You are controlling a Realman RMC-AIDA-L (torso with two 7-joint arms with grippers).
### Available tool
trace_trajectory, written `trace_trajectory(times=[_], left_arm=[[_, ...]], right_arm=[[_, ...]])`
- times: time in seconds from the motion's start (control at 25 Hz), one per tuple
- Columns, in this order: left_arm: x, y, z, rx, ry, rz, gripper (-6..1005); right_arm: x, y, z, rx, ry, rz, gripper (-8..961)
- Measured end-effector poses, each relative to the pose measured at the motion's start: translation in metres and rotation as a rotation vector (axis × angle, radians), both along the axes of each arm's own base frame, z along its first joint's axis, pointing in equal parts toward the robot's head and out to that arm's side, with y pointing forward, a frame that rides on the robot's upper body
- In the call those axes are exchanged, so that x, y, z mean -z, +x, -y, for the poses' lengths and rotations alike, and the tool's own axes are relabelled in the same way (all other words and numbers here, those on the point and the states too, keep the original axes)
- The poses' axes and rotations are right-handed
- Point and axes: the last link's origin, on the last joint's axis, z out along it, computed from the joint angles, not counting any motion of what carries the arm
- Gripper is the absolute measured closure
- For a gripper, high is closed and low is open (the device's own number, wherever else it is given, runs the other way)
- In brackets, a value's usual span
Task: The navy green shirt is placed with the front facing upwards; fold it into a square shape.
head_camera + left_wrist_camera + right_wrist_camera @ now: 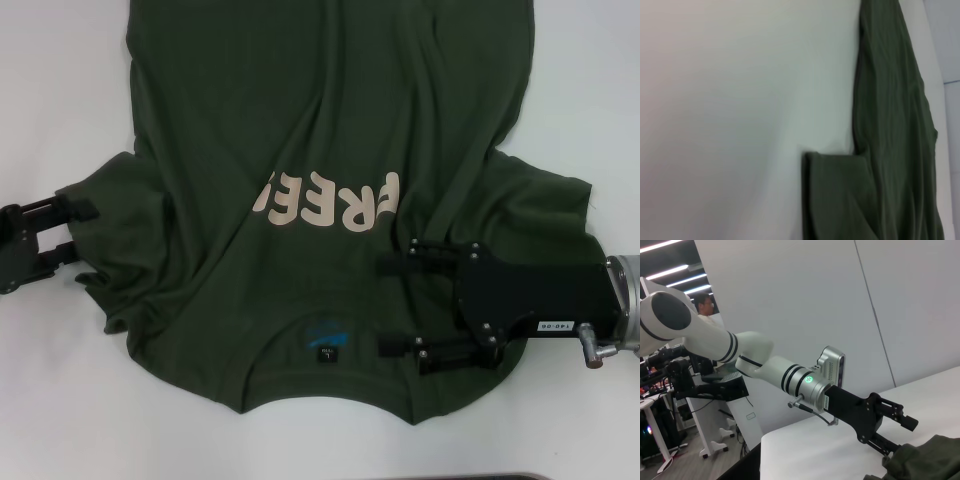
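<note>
The shirt [300, 200] lies spread on the worktop [60, 120], collar at the near edge, hem far. The left tool [85, 232] sits at its left sleeve; the right tool [395, 305] rests over its near right shoulder.

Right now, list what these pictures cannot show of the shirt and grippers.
navy green shirt: hem cut off by head view's top edge.
chest lettering: end lost in a fold, head view.
neck label: print too small, head view.
right gripper, open near the collar: hides cloth beneath.
left gripper, open at the sleeve: body cut by frame edge.
</note>
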Motion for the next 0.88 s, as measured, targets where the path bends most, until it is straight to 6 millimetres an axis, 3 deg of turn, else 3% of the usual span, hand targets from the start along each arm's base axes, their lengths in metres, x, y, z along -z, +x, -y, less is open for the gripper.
trace_trajectory(times=[0.88], left_arm=[[0.0090, 0.0029, -0.0004, 0.003, -0.037, 0.004, 245]], right_arm=[[0.0008, 0.0005, 0.0023, 0.014, -0.014, -0.008, 46]])
